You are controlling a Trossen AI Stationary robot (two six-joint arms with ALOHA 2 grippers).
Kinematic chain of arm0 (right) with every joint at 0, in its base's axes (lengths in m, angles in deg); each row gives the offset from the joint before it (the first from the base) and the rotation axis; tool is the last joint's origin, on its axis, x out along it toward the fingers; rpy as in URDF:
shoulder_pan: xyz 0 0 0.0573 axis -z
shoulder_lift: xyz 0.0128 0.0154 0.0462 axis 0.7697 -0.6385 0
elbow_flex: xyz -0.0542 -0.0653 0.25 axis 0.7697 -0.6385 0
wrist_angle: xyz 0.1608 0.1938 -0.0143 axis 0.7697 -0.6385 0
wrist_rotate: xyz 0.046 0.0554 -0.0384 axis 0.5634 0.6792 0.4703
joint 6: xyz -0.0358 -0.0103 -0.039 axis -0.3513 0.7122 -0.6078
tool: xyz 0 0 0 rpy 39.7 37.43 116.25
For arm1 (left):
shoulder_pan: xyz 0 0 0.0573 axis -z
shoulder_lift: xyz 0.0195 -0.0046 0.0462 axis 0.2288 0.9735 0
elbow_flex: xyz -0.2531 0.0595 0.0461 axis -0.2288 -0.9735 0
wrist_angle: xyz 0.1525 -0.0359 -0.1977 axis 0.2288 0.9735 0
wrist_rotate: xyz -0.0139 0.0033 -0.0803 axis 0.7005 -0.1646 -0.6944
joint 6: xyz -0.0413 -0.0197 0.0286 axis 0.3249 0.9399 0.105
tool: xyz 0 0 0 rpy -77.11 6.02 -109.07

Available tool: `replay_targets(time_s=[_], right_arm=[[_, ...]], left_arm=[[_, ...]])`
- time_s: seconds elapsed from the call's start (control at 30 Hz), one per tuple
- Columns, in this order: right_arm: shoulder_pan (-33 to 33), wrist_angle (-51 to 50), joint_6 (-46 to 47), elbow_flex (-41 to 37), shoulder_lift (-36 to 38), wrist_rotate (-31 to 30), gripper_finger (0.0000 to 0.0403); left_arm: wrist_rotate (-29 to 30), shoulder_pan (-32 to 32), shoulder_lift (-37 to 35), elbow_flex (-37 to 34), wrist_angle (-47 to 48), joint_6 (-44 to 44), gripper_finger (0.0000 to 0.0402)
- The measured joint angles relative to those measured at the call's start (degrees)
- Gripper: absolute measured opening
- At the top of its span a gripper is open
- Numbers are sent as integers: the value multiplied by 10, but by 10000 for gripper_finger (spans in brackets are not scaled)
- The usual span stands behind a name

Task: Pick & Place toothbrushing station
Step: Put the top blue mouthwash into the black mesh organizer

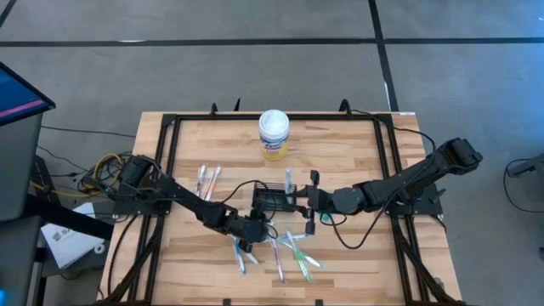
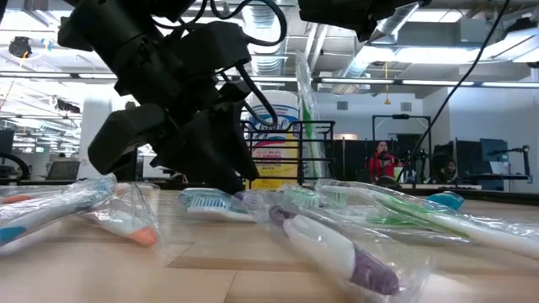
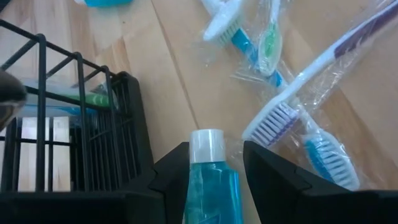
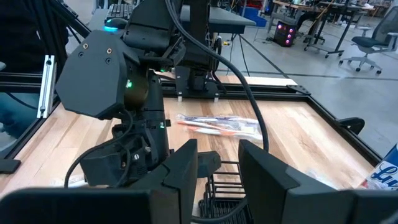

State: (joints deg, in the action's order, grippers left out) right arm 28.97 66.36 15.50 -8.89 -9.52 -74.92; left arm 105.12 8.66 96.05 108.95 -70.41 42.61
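1. The black wire-mesh holder point(image 1: 274, 201) sits at the middle of the table point(image 1: 357, 153), nearer the front edge than the white canister with the yellow label point(image 1: 274, 134).
2. My left gripper point(image 1: 255, 229) is low over the wood just in front of the holder. From above I cannot make out what is between its fingers.
3. My left wrist view settles it: my two fingers point(image 3: 273, 180) are open around a blue tube with a white cap point(image 3: 208, 180), cap pointing forward. The holder point(image 3: 93, 143) stands just beside the tube, and something green lies inside it behind the wires.
4. That same view shows wrapped toothbrushes point(image 3: 292, 112) loose on the wood beyond the tube: one purple-bristled, one blue-bristled, one green.
5. My right gripper point(image 1: 310, 202) is at the holder's other side. In my right wrist view its fingers point(image 4: 264, 171) stand apart with nothing between them, the holder's rim point(image 4: 224, 183) just below.
6. The right wrist view shows another wrapped bundle point(image 4: 217, 126) on the table past the holder.
7. The low view shows the holder point(image 2: 286, 156) behind my left arm, in front of the canister point(image 2: 274, 143).
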Motion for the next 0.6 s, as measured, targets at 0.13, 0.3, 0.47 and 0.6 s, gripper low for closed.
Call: replay_targets(time_s=[0.13, 0.3, 0.47, 0.6], right_arm=[[0, 0, 0, 0, 0, 0, 107], [0, -4, 0, 0, 0, 0, 107], [-1, -7, 0, 0, 0, 0, 107], [0, -7, 0, 0, 0, 0, 107]], left_arm=[[-7, 3, 0, 0, 1, 3, 143], [-1, 16, -29, -2, 21, 19, 143], [9, 19, -73, -1, 80, 33, 143], [9, 17, -82, -6, 112, 54, 143]])
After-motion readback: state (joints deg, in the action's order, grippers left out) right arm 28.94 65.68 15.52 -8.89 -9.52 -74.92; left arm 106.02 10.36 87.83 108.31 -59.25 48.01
